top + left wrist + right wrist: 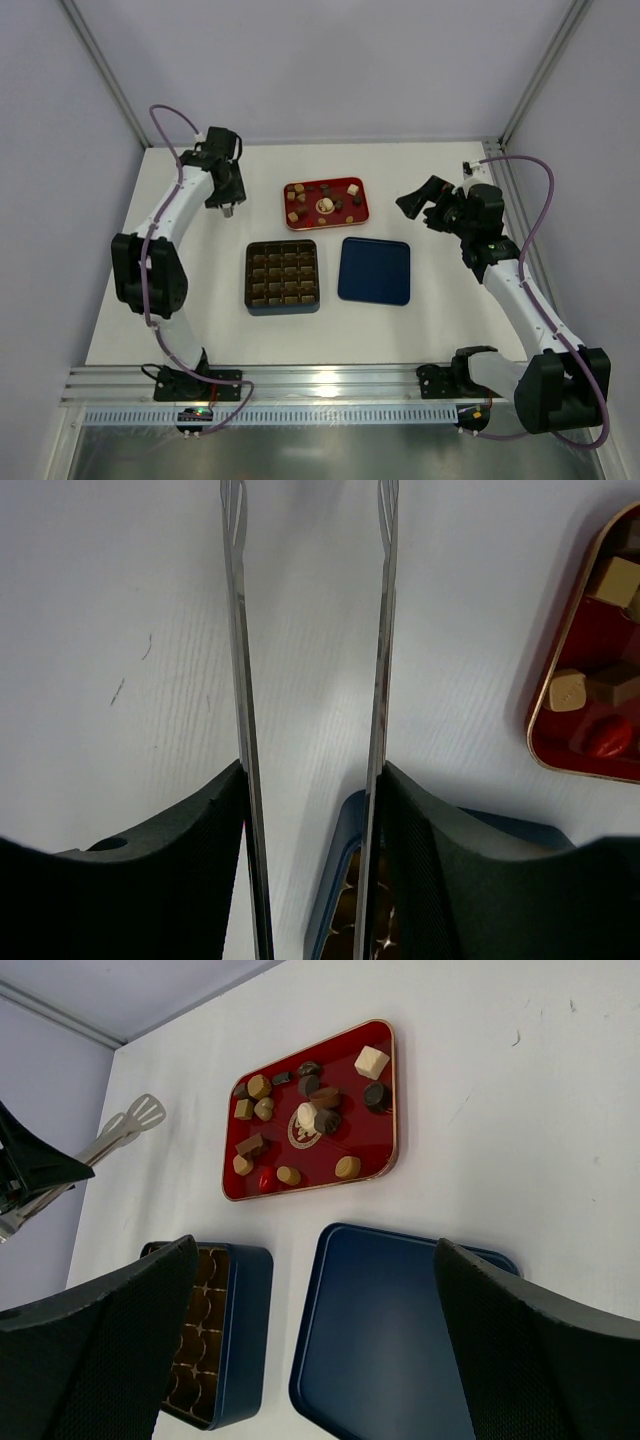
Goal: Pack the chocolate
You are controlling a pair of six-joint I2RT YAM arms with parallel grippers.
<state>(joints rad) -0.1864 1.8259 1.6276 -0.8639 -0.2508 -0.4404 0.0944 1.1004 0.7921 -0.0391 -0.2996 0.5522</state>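
The chocolate (325, 203) is a scatter of small brown, tan and cream pieces on a red tray (368, 200) at the table's back centre, also visible in the right wrist view as chocolate (310, 1110). My left gripper (228, 208) hangs left of the tray, shut on metal tongs (236, 630) whose two blades run along its fingers (200, 860). The tong tips stand apart over bare table with nothing between them. My right gripper (415, 200) hovers right of the tray, open and empty.
A dark blue box (283, 276) with gridded brown compartments sits in front of the tray. Its flat navy lid (375, 270) lies beside it on the right. Metal frame posts stand at the back corners, and a rail runs along the near edge.
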